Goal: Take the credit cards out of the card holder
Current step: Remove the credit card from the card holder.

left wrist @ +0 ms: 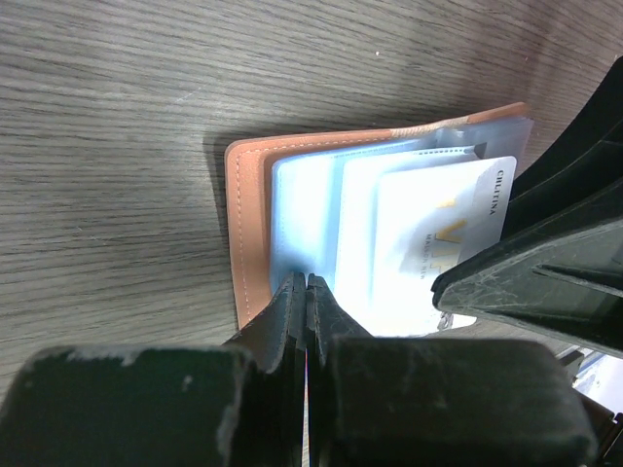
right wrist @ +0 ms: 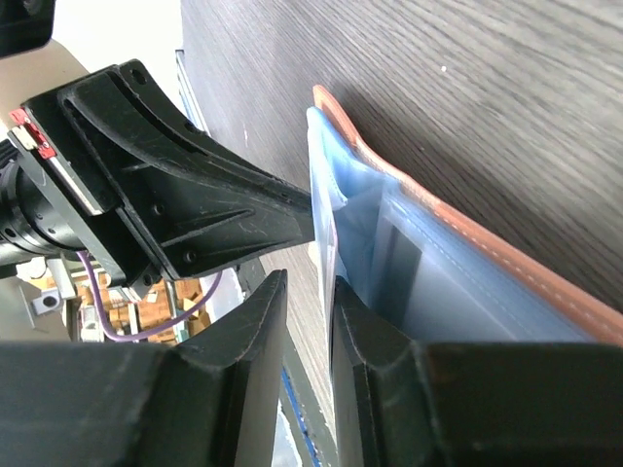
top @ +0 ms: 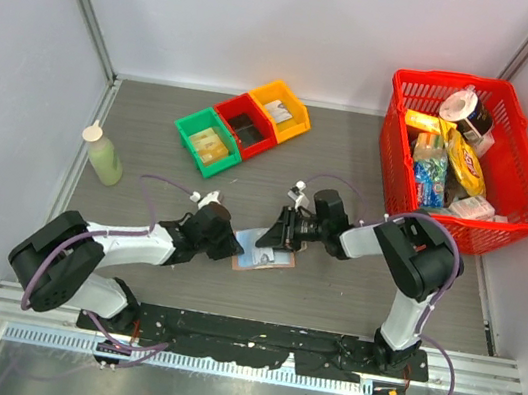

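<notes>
1. Card holder [top: 257, 253] lies open and flat on a dark wood-grain table [top: 151, 143], btwn the two arms. Tan cover faces down; pale blue lining w/ clear pockets faces up.
2. Left gripper [left wrist: 307, 282] reaches the card holder from its left side. Its jaws are pressed together, tips touching the near edge of the blue lining. Can't tell if a pocket sheet is pinched btwn them.
3. Right gripper [right wrist: 310, 282] reaches the card holder from its right side, facing the left gripper. Its jaws stand slightly apart, one each side of a thin pale sheet edge that stands up from the holder. A slit of table shows btwn one jaw and the sheet, so it is not clamped.
4. Credit card [left wrist: 438, 229], white w/ gold marks, sits in a clear pocket on the half of the card holder nearer the right gripper, which partly hides it.
5. Behind the card holder, toward the back wall: green, red and yellow bins [top: 188, 128] in a row. Back-right of it: red basket [top: 394, 128] full of packaged goods. Well to its left: a pale green bottle [top: 102, 154], standing.
</notes>
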